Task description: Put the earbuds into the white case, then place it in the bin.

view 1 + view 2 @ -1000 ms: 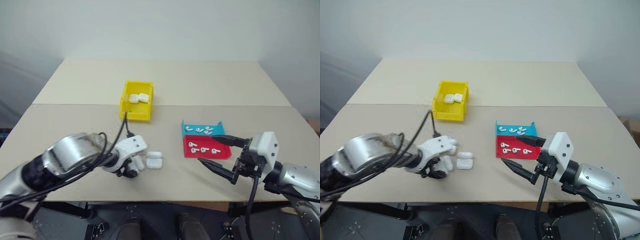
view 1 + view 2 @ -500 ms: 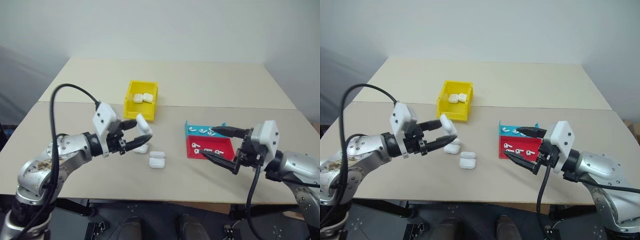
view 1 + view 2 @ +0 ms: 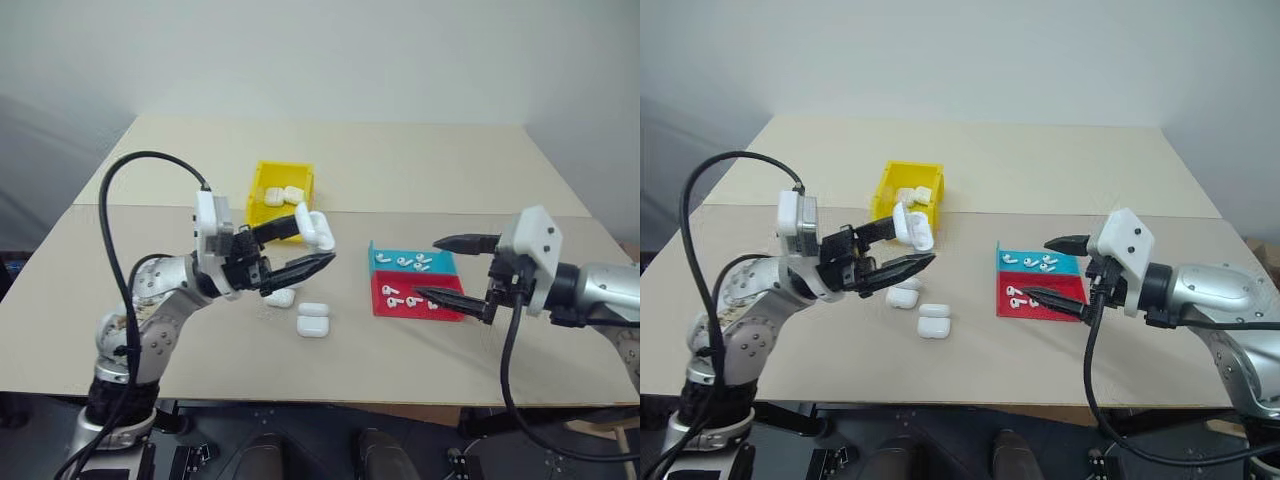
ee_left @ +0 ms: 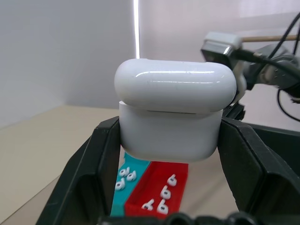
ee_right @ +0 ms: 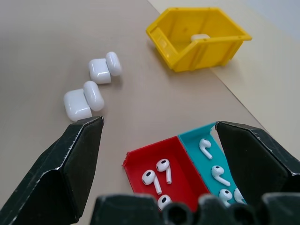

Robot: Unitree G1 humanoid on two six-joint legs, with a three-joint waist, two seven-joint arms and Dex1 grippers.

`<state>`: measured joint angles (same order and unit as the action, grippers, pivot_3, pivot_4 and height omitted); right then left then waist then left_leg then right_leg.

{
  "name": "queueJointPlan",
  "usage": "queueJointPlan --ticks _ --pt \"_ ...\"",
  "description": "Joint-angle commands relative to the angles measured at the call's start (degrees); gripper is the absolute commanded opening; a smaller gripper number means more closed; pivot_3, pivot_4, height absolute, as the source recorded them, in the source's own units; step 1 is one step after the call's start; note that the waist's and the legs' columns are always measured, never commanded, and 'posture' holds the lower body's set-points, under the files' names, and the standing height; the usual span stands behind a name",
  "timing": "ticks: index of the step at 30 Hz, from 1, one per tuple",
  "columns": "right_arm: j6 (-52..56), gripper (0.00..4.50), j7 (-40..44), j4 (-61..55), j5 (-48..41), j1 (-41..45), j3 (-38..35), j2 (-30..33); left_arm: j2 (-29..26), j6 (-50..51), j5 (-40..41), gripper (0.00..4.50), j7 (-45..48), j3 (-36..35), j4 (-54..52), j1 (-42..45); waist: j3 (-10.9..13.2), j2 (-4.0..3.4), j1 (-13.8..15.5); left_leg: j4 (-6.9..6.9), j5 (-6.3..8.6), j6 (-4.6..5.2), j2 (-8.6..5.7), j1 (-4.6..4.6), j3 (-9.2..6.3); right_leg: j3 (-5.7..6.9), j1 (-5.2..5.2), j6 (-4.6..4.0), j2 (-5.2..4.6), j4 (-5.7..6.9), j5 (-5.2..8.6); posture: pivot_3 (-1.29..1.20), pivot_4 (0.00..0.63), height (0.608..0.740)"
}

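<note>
The left hand (image 3: 300, 247) is clenching the white case (image 3: 318, 229); the right hand (image 3: 440, 267), released, is hovering over the earbuds (image 3: 405, 297), needing to pick one.

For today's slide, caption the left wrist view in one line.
Left claw shut on a white case, lid ajar, above red tray and teal tray of earbuds.

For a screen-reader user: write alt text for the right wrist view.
The right hand, open with its two black fingers spread, hovers over a red tray and a teal tray holding white earbuds. Beyond them on the beige table lie two open white cases, and a yellow bin stands further off with something white inside.
</note>
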<state>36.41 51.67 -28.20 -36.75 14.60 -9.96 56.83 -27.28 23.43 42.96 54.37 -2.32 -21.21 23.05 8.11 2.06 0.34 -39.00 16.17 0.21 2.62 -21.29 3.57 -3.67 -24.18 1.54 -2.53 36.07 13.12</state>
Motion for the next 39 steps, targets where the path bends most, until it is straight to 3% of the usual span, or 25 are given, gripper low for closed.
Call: queueJointPlan --ticks 1,7,12,15,20,30,39 --pt "3.65 4.5 0.94 0.1 1.65 3.33 2.41 3.6 2.23 -2.03 1.15 2.82 0.07 -0.06 -0.59 1.53 0.0 0.0 -0.04 0.0 0.0 0.0 0.0 -0.01 0.0 0.0 0.0 0.0 0.0 0.0 0.0 0.0 0.15 0.74" --pt "11.05 4.5 -0.7 2.3 7.56 11.78 11.78 6.86 4.19 -0.84 1.71 2.82 -0.83 1.05 -3.27 -0.06 0.0 -0.01 -0.71 -0.01 0.0 0.0 0.02 0.0 -0.03 -0.03 0.0 0.01 0.0 0.02 -0.01 0.0 0.15 0.74" --pt "9.55 4.5 2.33 5.04 12.27 16.52 17.1 7.66 4.63 -0.15 1.93 2.82 -1.82 1.89 -4.54 -0.57 0.0 0.0 -1.02 0.0 0.01 0.01 0.03 -0.05 -0.04 -0.03 -0.06 0.02 0.0 -0.01 0.0 0.0 0.15 0.74" --pt "4.58 3.9 7.12 6.67 16.97 18.6 20.99 9.23 4.93 -0.05 1.3 2.82 -2.7 2.52 -5.01 -1.19 0.0 -0.01 -1.01 -0.01 0.01 0.02 0.04 -0.04 -0.05 -0.01 -0.06 0.02 0.0 -0.01 0.0 0.0 0.15 0.74" --pt "-0.53 2.28 12.19 9.82 23.25 20.41 25.19 9.97 5.25 1.38 1.41 2.82 -5.84 2.6 -6.07 -1.98 0.0 -0.01 -1.04 -0.01 0.01 0.02 0.04 -0.04 -0.04 -0.01 -0.07 0.02 0.0 -0.01 0.0 0.0 0.15 0.74" --pt "-8.91 2.28 19.68 21.95 38.67 27.85 37.05 3.47 5.61 0.23 1.61 2.82 -4.43 4.15 -7.46 -3.08 0.0 -0.01 -1.24 0.0 0.01 0.02 0.06 0.01 0.02 -0.03 -0.08 0.0 0.02 0.01 -0.01 0.0 0.15 0.74" --pt "-10.88 2.28 25.25 30.39 44.78 32.19 40.34 -1.85 5.32 -0.17 1.27 2.82 -4.27 4.32 -7.26 -3.18 0.0 -0.02 -1.07 -0.01 0.01 0.02 0.05 -0.01 0.03 -0.02 -0.08 0.0 0.01 0.0 -0.01 0.0 0.15 0.74"
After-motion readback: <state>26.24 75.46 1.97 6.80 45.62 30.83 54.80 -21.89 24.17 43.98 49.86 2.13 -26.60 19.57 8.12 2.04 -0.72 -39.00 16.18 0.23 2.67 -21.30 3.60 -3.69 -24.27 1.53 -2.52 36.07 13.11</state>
